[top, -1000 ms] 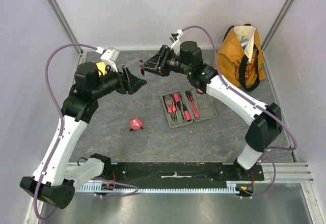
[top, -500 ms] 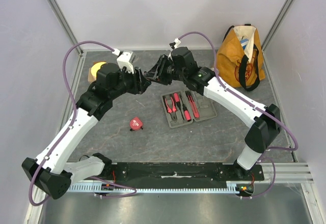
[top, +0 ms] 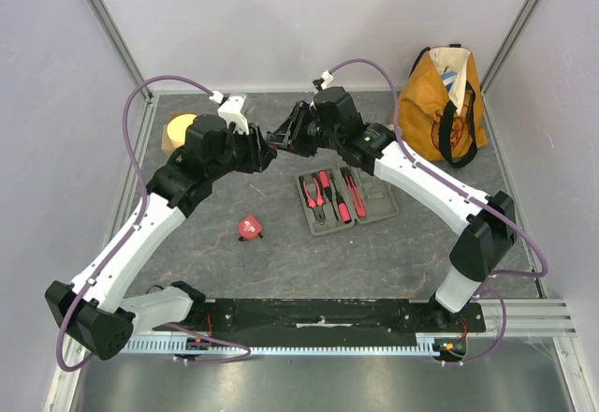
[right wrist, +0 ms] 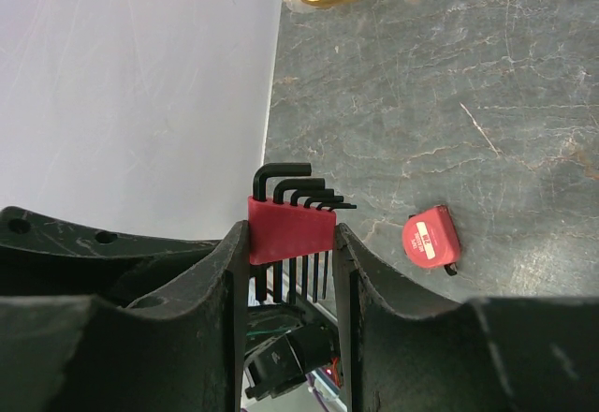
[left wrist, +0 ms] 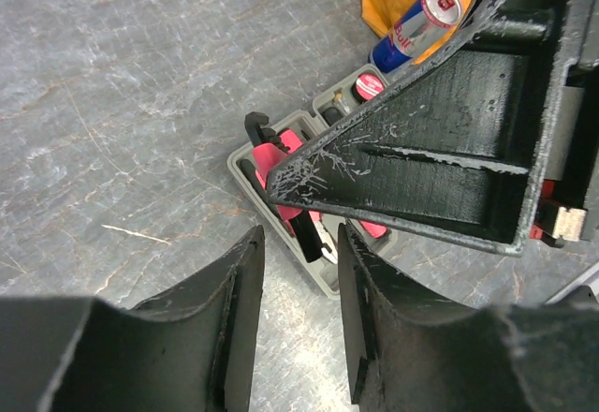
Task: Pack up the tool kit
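Clearly, a red hex-key set (right wrist: 290,229) is clamped in the right gripper (right wrist: 290,243); the left gripper (left wrist: 298,253) is held narrowly parted, empty. The open tool case (top: 382,208), on the table (top: 197,253), is partly hidden in the left wrist view; the tape measure (top: 249,228) lies apart from it.

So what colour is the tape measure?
The tape measure is red; clearest in right wrist view.

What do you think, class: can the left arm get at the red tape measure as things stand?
Probably yes. The tape measure lies alone on bare table near the left arm, with nothing over it, and the left gripper has empty jaws. It would have to swing down and back.
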You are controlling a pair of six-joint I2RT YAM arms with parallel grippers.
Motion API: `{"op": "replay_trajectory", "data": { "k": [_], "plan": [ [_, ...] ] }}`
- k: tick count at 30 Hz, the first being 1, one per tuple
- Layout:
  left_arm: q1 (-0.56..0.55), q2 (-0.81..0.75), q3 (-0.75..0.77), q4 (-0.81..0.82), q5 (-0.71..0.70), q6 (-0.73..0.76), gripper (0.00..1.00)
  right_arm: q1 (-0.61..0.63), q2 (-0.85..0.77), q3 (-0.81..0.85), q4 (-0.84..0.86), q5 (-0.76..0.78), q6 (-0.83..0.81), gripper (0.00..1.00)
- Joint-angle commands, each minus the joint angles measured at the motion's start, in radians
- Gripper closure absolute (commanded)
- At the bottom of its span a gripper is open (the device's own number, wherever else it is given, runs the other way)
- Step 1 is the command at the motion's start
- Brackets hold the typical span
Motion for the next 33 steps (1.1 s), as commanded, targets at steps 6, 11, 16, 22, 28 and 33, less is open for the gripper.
{"op": "replay_trajectory", "data": {
  "k": [6,11,16,22,28,33],
  "plan": [
    [-0.012,0.029,0.028,0.04,0.024,-0.095,0.72,0.006,-0.039,0.027,0.023,0.04,0.0,0.66],
    [-0.012,0.036,0.033,0.051,0.004,-0.095,0.93,0.01,-0.039,0.024,0.024,0.044,-0.002,0.65],
    [-0.013,0.044,0.043,0.064,0.0,-0.066,0.98,0.013,-0.047,0.01,0.017,0.075,0.003,0.42],
    [-0.016,0.021,0.037,0.081,-0.051,0.072,0.98,0.012,-0.076,-0.002,-0.008,0.174,0.028,0.04],
    [-0.041,-0.013,-0.013,0.155,-0.135,0.261,0.98,0.015,-0.053,0.063,-0.057,0.205,0.043,0.02],
    [-0.116,0.019,-0.023,0.218,-0.284,0.46,0.98,0.042,-0.013,0.159,-0.134,0.271,0.06,0.02]
  ]
}}
